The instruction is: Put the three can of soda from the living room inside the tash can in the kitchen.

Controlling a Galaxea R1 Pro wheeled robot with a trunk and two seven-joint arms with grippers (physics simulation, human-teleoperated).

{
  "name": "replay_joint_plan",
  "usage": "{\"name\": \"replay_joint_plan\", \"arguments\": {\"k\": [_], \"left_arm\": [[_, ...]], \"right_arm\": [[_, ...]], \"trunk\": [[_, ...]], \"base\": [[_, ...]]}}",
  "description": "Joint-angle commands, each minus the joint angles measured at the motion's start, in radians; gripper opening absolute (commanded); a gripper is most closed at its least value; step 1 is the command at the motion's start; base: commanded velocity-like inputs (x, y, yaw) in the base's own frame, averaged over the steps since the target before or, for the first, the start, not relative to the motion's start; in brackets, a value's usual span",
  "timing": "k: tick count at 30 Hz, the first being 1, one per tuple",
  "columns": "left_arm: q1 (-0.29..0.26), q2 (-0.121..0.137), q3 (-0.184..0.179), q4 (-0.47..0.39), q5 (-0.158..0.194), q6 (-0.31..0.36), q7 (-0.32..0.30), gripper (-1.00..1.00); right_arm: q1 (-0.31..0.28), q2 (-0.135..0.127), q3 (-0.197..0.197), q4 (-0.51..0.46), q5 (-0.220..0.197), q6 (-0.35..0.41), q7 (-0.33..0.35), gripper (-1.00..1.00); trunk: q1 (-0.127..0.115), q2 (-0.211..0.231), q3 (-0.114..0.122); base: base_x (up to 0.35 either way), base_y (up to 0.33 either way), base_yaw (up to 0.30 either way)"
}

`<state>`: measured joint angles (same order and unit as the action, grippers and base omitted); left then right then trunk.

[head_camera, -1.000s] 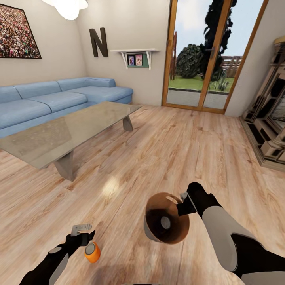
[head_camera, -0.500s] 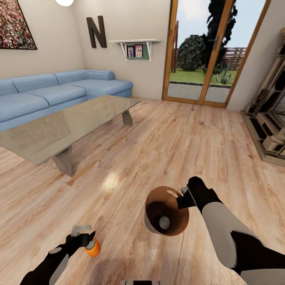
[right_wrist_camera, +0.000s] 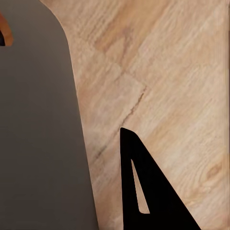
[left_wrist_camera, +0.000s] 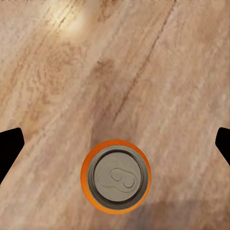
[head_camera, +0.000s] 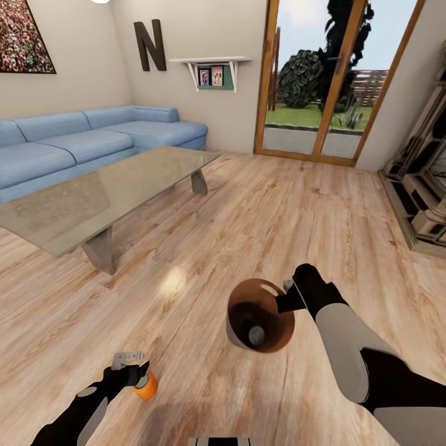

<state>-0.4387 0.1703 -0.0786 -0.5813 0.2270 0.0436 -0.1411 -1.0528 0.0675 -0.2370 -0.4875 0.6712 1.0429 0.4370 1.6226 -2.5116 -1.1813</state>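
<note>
An orange can of soda (head_camera: 146, 387) with a grey top stands upright on the plank floor; the left wrist view looks straight down on the can (left_wrist_camera: 116, 176). My left gripper (head_camera: 132, 367) hovers over it, open, its fingertips (left_wrist_camera: 9, 148) spread far wider than the can. My right gripper (head_camera: 287, 303) is shut on the rim of the tash can (head_camera: 260, 316), a round bin with a brown inside, held tilted above the floor. A second can (head_camera: 256, 335) lies inside it, grey top showing. The bin's grey outer wall (right_wrist_camera: 38, 124) runs beside a dark finger (right_wrist_camera: 143, 191).
This is the living room: a glass-topped low table (head_camera: 105, 198) stands to the left, a blue corner sofa (head_camera: 93, 139) behind it. Glass doors (head_camera: 322, 87) are ahead, and an ornate fireplace stands at the right wall. Plank floor stretches between.
The whole view has shifted, so the camera moved. The tash can in my right gripper sits higher in the picture. The orange can looks about the same size beneath my left gripper.
</note>
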Motion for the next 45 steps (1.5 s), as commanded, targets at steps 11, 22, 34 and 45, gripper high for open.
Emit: {"name": "replay_joint_plan", "arguments": {"k": [11,22,34,45], "left_arm": [[0.000,0.000,-0.007,0.003,0.000,0.000,0.000,1.00],[0.000,0.000,-0.010,0.001,0.000,0.001,0.000,1.00],[0.000,0.000,-0.010,-0.003,0.000,0.002,-0.002,1.00],[0.000,0.000,-0.009,-0.006,0.000,0.001,-0.002,1.00]], "right_arm": [[-0.027,0.000,0.000,0.001,-0.021,0.004,0.000,-1.00],[-0.028,-0.001,0.001,0.001,-0.021,0.004,0.000,-1.00],[-0.027,-0.001,0.001,0.001,-0.020,0.004,0.000,-1.00],[-0.027,-0.002,0.002,0.001,-0.020,0.004,0.000,-1.00]], "trunk": [[0.003,-0.001,-0.023],[0.006,-0.003,-0.050],[0.006,-0.003,-0.050],[0.006,-0.003,-0.050]], "base": [[0.000,0.000,0.000],[0.000,0.000,0.000],[0.069,0.000,0.000],[0.091,0.000,0.000]]}}
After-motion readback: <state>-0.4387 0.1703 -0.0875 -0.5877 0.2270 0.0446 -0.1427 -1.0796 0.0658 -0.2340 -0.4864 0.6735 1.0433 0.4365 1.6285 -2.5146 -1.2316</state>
